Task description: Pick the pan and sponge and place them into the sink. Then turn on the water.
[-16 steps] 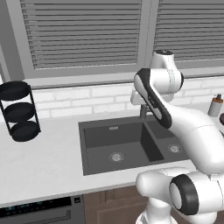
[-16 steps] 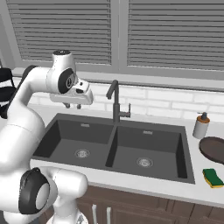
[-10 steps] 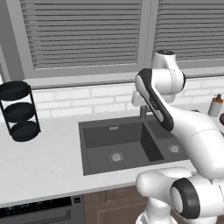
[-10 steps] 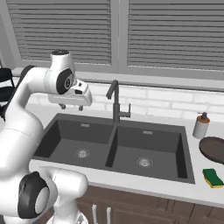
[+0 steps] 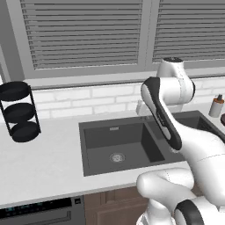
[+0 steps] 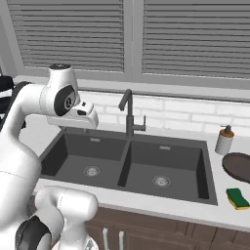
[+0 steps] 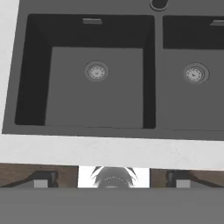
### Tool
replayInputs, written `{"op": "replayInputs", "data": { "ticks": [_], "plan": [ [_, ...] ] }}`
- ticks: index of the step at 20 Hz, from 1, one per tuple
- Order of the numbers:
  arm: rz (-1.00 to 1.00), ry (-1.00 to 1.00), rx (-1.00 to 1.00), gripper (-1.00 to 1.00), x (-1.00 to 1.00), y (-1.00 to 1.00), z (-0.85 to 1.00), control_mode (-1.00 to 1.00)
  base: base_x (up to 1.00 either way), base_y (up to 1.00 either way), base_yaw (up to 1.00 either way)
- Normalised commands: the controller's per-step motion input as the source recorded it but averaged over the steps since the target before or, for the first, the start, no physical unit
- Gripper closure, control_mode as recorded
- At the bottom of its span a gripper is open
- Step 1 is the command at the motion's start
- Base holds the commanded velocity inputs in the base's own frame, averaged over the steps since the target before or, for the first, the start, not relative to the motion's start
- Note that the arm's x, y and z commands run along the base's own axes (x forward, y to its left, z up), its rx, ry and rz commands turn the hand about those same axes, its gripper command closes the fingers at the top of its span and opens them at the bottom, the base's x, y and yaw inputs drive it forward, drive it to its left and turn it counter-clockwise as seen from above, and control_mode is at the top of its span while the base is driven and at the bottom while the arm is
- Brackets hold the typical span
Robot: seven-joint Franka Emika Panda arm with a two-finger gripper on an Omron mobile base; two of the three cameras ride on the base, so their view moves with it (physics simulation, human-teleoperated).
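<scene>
The dark-brown pan (image 6: 239,167) lies on the counter at the far right, partly cut off by the picture's edge. In front of it rests the green-and-yellow sponge (image 6: 238,198). The dark grey double sink (image 6: 123,166) lies between them and my arm. My gripper (image 6: 77,126) hangs above the front edge of the left basin, well to the left of both things. In the hand view the gripper (image 7: 112,179) is open with nothing between its fingertips, looking down into the sink (image 7: 158,78). The gooseneck faucet (image 6: 128,112) rises behind the divider; no water runs.
A beige soap bottle (image 6: 224,140) stands behind the pan, also seen at the right as soap bottle (image 5: 215,106). A black tiered rack (image 5: 18,112) stands on the counter far left. Brick backsplash and blinds close off the back.
The hand has dipped slightly over the left basin. The gripper stays open; pan and sponge have not moved.
</scene>
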Motion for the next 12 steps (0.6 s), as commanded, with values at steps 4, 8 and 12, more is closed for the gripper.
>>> {"op": "replayInputs", "data": {
  "ticks": [4,8,12],
  "plan": [
    [-0.07,0.00,0.00,-1.00,-0.51,-0.06,-0.10,-1.00,0.00,0.00,0.00],
    [-0.10,-0.01,0.00,-1.00,-0.38,-0.10,-0.02,-1.00,0.00,0.00,0.00],
    [-0.10,0.00,0.00,-1.00,-0.26,-0.09,0.00,-1.00,0.00,0.00,0.00]
  ]
}}
